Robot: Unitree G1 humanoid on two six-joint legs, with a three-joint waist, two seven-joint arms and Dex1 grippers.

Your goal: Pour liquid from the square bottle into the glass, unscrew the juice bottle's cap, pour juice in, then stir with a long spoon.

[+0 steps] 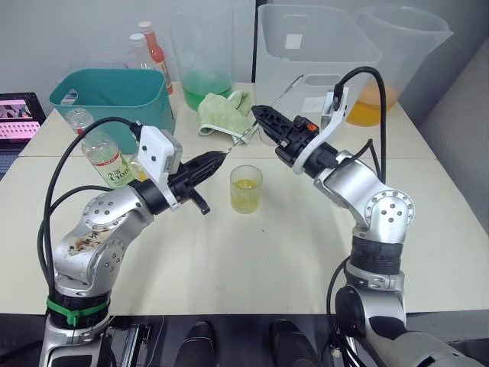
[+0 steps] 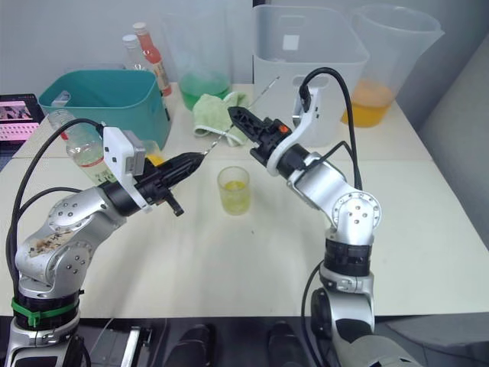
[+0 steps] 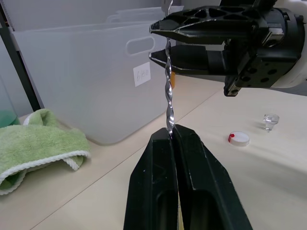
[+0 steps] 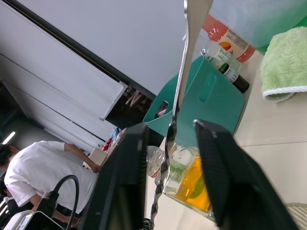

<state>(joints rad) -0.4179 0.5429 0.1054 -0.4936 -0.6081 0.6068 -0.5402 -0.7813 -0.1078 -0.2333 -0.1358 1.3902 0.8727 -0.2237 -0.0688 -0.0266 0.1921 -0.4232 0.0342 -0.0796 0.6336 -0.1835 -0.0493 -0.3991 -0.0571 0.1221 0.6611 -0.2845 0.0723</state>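
left pincer [image 1: 220,157]: pressed together on one end of the long spoon [image 3: 168,91], just left of the glass [image 1: 246,189] and above its rim.
right pincer [image 1: 257,118]: spread, fingers either side of the spoon's stem, behind the glass; no clear contact, so it looks like a handover under way.
long spoon: spans the air between the two pincers, tilted up and away behind the glass, not in it.
glass: on the desk between the arms, yellow-green liquid low inside.
juice bottle [image 1: 103,157]: left of the glass, uncapped, beside the teal bin [image 1: 114,95].
handling: spoon is stiff, light and thin; the twisted stem gives some bite but smooth metal can swivel in a two-finger pinch. Best held mid-stem, well short of the ends. Glass is fragile and tippable, so stir gently.
view differences: left wrist view shows the cap [image 3: 238,138] and the glass stopper [image 3: 271,119] lying on the desk. Right wrist view shows the gap either side of the stem, plus a person in the background.
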